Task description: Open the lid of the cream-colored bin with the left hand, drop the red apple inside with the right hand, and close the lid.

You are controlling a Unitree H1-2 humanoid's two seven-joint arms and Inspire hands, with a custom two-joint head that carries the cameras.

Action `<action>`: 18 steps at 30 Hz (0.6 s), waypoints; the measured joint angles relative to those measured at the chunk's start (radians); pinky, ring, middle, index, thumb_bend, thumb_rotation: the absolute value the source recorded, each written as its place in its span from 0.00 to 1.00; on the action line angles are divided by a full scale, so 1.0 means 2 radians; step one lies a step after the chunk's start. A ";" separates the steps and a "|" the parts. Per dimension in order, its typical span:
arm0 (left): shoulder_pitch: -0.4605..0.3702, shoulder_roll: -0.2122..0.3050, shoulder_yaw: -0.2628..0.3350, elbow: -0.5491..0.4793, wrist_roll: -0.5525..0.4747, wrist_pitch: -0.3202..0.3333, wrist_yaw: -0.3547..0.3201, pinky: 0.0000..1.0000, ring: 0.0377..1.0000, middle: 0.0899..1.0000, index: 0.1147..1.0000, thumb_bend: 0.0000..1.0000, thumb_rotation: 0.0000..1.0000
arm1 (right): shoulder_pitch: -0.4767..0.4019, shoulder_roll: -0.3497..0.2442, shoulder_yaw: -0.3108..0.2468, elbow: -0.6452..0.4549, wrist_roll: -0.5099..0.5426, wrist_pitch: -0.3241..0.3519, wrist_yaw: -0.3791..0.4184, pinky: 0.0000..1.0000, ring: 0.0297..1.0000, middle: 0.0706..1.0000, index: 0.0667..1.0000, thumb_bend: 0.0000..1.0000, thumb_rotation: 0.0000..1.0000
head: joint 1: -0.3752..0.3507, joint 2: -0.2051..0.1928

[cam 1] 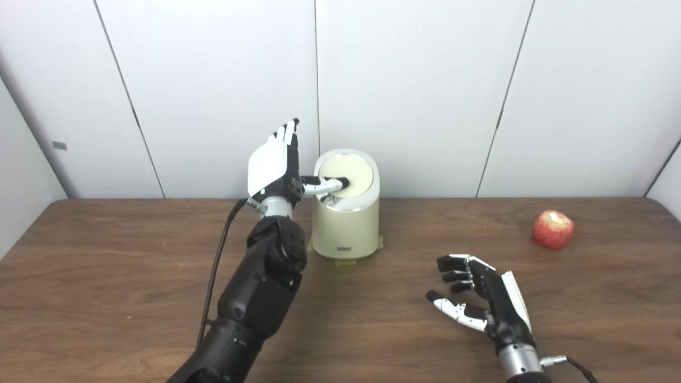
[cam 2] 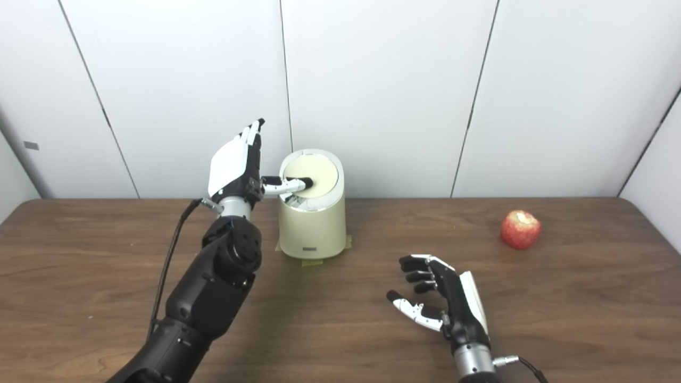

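Left hand [cam 1: 274, 167], fingers spread, thumb on the bin's [cam 1: 346, 223] light swing lid [cam 1: 346, 175]; right hand [cam 1: 487, 303] waits empty, half-curled, the firm, smooth apple [cam 1: 553, 229] off to its right, best grasped around its middle.

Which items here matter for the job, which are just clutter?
Job: cream-coloured cylindrical bin, its round lid, red apple, left hand with thumb on the lid, right hand open.
Lying about: only yellow tape under the bin, brown wooden table.

Left hand [cam 1: 272, 170] thumb presses the bin [cam 1: 347, 223] lid [cam 1: 346, 174].
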 measured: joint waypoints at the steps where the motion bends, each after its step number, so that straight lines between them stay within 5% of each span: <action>1: 0.000 0.001 -0.003 0.001 0.002 0.000 0.002 1.00 1.00 1.00 1.00 0.94 0.27 | 0.000 0.000 0.001 0.000 -0.002 0.000 0.000 0.55 0.62 0.63 0.62 0.31 0.00 | 0.000 0.000; 10: -0.007 0.041 -0.082 0.020 0.091 0.002 0.019 1.00 1.00 1.00 1.00 1.00 0.27 | 0.000 -0.001 0.004 -0.007 -0.013 0.010 0.001 0.56 0.62 0.63 0.61 0.32 0.00 | 0.002 0.005; 18: -0.022 0.056 -0.114 0.016 0.174 0.022 -0.029 1.00 1.00 1.00 1.00 1.00 0.22 | 0.001 -0.008 0.010 -0.014 -0.017 0.018 0.009 0.55 0.62 0.63 0.61 0.32 0.00 | 0.001 0.007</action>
